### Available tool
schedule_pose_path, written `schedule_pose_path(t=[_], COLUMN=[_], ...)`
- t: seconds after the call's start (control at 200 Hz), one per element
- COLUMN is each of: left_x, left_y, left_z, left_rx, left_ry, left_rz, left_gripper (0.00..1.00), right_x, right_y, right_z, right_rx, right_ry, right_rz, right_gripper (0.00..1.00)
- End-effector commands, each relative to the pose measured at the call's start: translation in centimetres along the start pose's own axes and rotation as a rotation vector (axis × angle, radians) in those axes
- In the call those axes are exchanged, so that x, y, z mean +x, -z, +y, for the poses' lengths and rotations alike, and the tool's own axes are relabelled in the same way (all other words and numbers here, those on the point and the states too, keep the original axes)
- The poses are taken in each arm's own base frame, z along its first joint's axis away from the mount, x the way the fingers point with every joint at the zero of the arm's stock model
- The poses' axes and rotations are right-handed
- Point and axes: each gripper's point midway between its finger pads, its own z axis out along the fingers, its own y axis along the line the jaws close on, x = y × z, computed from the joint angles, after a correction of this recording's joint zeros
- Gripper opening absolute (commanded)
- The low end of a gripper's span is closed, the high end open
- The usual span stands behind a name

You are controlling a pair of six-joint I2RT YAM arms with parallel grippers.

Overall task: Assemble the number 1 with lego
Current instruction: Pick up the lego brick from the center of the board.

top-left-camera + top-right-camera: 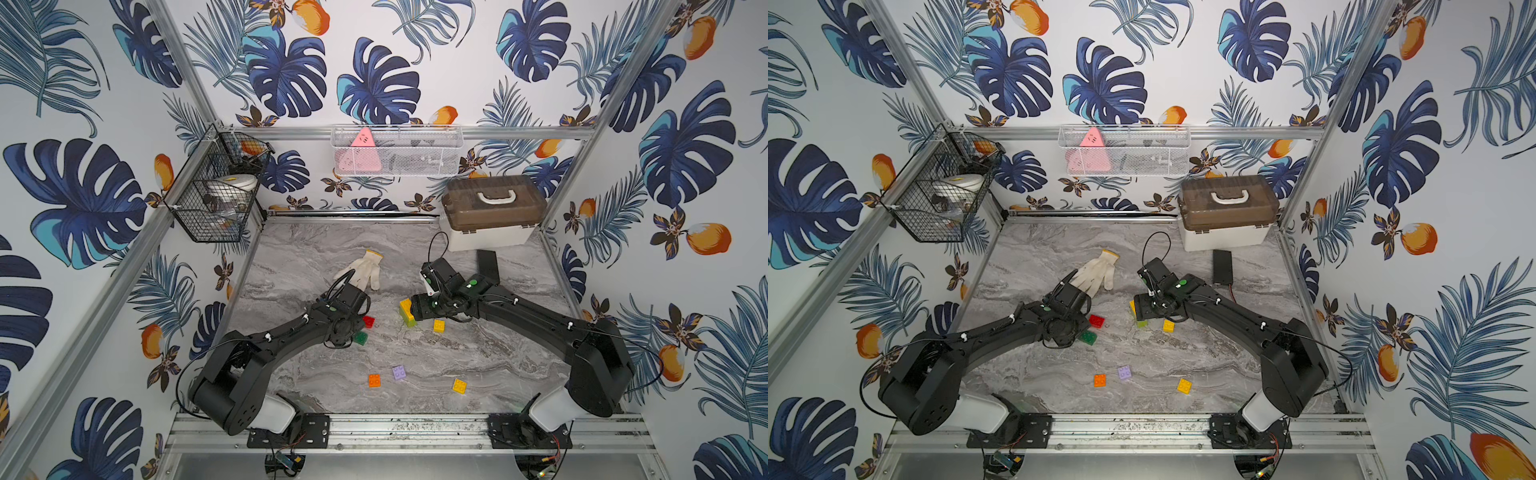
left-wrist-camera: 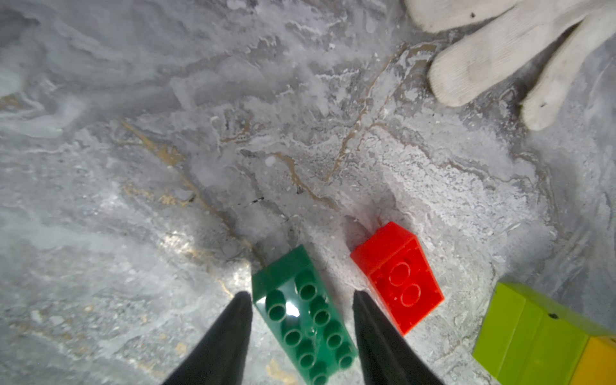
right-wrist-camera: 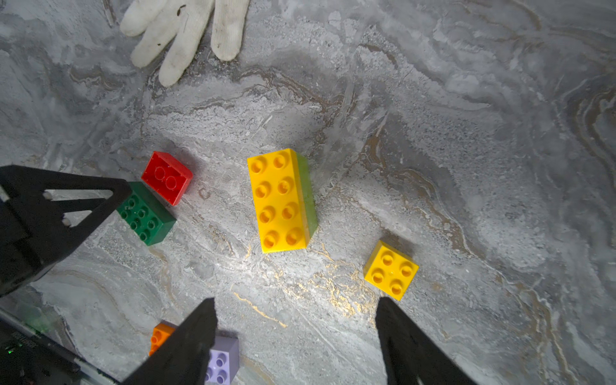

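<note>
A dark green 2x4 brick [image 2: 306, 316] lies on the marble table, skewed between the fingers of my left gripper [image 2: 300, 295], which touch its opposite corners. A red brick [image 2: 398, 276] lies just beside it. My right gripper [image 3: 296, 306] hangs open over bare table. Ahead of it stands a yellow 2x4 brick stacked on a lime one [image 3: 280, 200], with a yellow 2x2 brick [image 3: 390, 269] to one side. Nearer the front rail lie an orange brick [image 1: 374, 380], a lilac brick [image 1: 399, 372] and another yellow 2x2 brick [image 1: 459, 386].
A white knitted glove [image 1: 363, 270] lies behind the left gripper. A brown-lidded box [image 1: 492, 212] and a flat black device [image 1: 487, 264] sit at the back right. A black wire basket [image 1: 212, 199] and a white mesh basket [image 1: 397, 151] hang on the walls.
</note>
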Motion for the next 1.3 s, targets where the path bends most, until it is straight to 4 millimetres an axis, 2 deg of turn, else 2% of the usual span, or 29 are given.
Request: schedule_pose_path(t=[0.0, 0.21, 0.375, 0.59, 0.686, 0.721, 0.736, 0.781, 0.906, 1.081, 1.196, 1.296], left_x=[0.0, 0.8, 1.0, 1.5, 1.5, 1.5, 1.4, 1.3, 0.6, -0.6, -0.8, -0.7], left_y=[-0.2, -1.0, -1.5, -2.7, -2.8, -2.7, -2.7, -2.5, -1.0, 2.7, 4.5, 5.3], left_z=[-0.3, 0.1, 0.4, -0.2, -0.4, -0.6, -0.6, -0.8, -2.2, -5.0, -6.5, -7.3], left_rx=[0.002, -0.014, -0.028, -0.045, -0.047, -0.048, -0.05, -0.054, -0.03, 0.017, 0.048, 0.068], left_ry=[-0.02, -0.034, -0.055, -0.117, -0.15, -0.166, -0.172, -0.199, -0.292, -0.435, -0.484, -0.498], left_rz=[0.008, 0.046, 0.052, 0.088, 0.098, 0.099, 0.098, 0.101, 0.091, 0.095, 0.111, 0.12], left_gripper=[0.54, 0.51, 0.47, 0.31, 0.22, 0.2, 0.2, 0.2, 0.16, 0.14, 0.12, 0.12], right_x=[0.3, 0.6, 0.3, -0.4, -0.7, -0.5, -1.0, -1.1, -1.0, -0.2, 0.2, 0.4], right_y=[0.1, -0.3, -0.6, -1.7, -2.5, -2.9, -3.0, -3.5, -5.1, -6.9, -8.0, -8.9], right_z=[-0.1, -0.7, -1.3, -2.6, -3.4, -3.1, -4.0, -4.2, -3.5, -2.6, -2.5, -2.4], right_rx=[0.007, 0.017, 0.007, -0.028, -0.065, -0.092, -0.094, -0.118, -0.199, -0.261, -0.272, -0.287], right_ry=[0.01, 0.0, -0.024, -0.072, -0.114, -0.118, -0.145, -0.161, -0.158, -0.159, -0.171, -0.183], right_rz=[0.017, 0.037, 0.038, 0.068, 0.087, 0.099, 0.092, 0.1, 0.143, 0.19, 0.209, 0.218], right_gripper=[0.78, 0.77, 0.71, 0.6, 0.5, 0.47, 0.45, 0.4, 0.3, 0.13, 0.08, 0.05])
